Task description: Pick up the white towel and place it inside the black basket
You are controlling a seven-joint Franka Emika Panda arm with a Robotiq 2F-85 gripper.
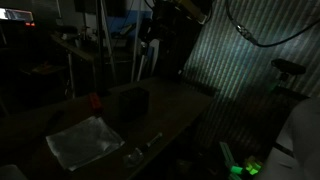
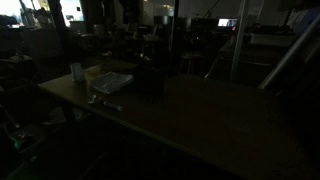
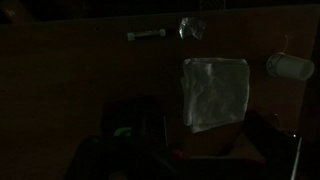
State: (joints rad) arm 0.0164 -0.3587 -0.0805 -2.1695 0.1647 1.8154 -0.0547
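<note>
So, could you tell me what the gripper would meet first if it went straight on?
Probably the white towel on the table, just ahead of the gripper in the wrist view; depth is unclear in the dark.

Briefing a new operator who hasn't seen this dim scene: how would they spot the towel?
On the long dark table, look beside the black basket. The towel lies flat there, pale and roughly square. It is the largest light thing there, far bigger than the small cup nearby.

White towel [image 3: 215,92] flat on dark table [image 3: 70,70]; pen [image 3: 145,35] apart from it; white cup [image 3: 288,67] near its corner
</note>
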